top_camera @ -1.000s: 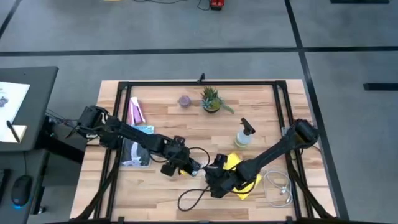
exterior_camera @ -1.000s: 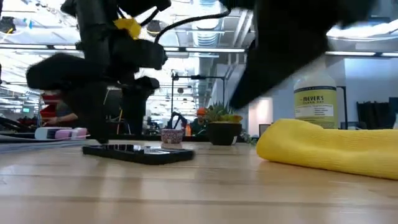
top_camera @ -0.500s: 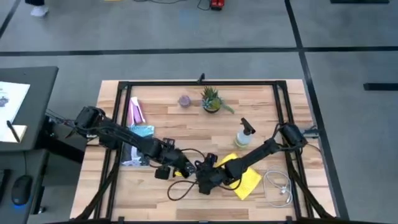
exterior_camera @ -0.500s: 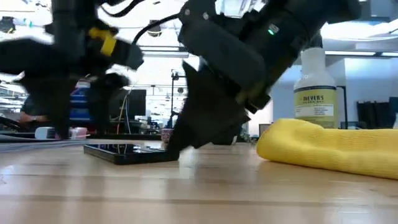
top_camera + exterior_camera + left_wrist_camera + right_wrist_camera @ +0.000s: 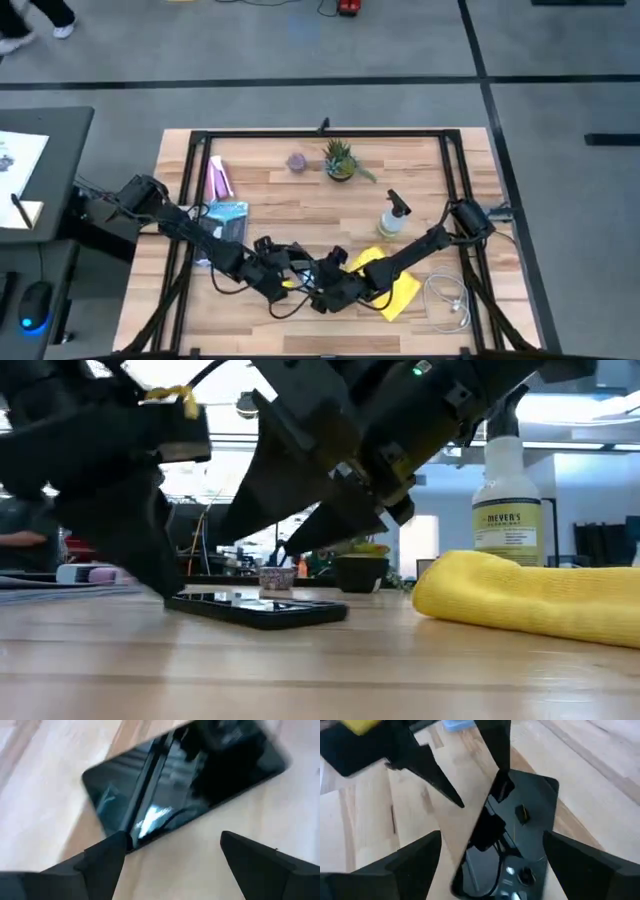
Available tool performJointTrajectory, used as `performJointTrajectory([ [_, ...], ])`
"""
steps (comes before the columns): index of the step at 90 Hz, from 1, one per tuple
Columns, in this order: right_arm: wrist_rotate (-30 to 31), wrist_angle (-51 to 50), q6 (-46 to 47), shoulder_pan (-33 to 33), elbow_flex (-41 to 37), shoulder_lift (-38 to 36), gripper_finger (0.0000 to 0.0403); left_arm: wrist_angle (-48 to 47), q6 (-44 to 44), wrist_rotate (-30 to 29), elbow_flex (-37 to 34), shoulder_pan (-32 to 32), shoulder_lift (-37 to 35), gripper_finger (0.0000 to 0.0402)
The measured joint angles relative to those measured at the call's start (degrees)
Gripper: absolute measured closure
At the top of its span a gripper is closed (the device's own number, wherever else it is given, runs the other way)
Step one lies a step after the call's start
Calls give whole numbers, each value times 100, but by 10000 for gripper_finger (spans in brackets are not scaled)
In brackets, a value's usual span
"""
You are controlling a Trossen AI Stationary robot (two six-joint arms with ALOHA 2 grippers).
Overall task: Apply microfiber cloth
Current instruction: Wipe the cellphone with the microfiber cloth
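Observation:
The yellow microfiber cloth [image 5: 392, 287] [image 5: 530, 595] lies bunched on the table at the near right, and no gripper touches it. To its left a black smartphone [image 5: 260, 610] [image 5: 185, 785] lies flat, screen up. My left gripper [image 5: 172, 845] is open and low at the phone's left end, one fingertip [image 5: 119, 841] at a corner. My right gripper [image 5: 491, 837] is open and hangs above the phone, slanting down from the right, clear of it in the low view. My left gripper has one fingertip [image 5: 172, 588] down at the phone's left end [image 5: 185, 600], coming in slantwise from the table's left. I cannot tell whether it touches the phone. The phone lies flat on the table.
A spray bottle [image 5: 392, 218] stands just behind the cloth, and a potted plant [image 5: 340, 160] at the far middle. A pale blue packet [image 5: 226, 214] and a pink tube [image 5: 217, 180] lie at the left, a white cable [image 5: 450, 300] at the near right.
My right gripper has left the cloth and gone toward the table's left, coming down over the phone. My left gripper has dropped lower and moved toward the near edge, to the phone's left end. The phone has slid a little toward the right. The cloth has stayed where it was.

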Motion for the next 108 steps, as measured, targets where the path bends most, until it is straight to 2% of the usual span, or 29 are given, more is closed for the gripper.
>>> performJointTrajectory([
  [12, 46, -587, 443, 39, 0, -1, 65, 82, -47, -96, 100, -122, 53, 94],
  [24, 510, -1157, 868, 144, -3, 34, 65, -65, -88, -307, 275, -321, 53, 94],
  [34, 520, -933, 812, 192, -20, 214, 65, -326, -105, -538, 448, -460, 51, 94],
  [42, 165, -370, 591, 179, 26, 359, 65, -739, -252, -687, 567, -575, 51, 94],
  [56, 331, -340, 587, 181, 23, 493, 65, -1342, -510, -746, 602, -692, 52, 94],
  [80, 514, -426, 771, 117, 37, 674, 65, -1236, -746, -743, 351, -696, 80, 94],
  [99, 485, -711, -300, 50, -18, 236, 65, -1116, -741, -736, 351, -703, 80, 94],
  [108, 465, -875, -453, 50, -24, -63, 65, -1074, -720, -741, 351, -701, 80, 94],
])
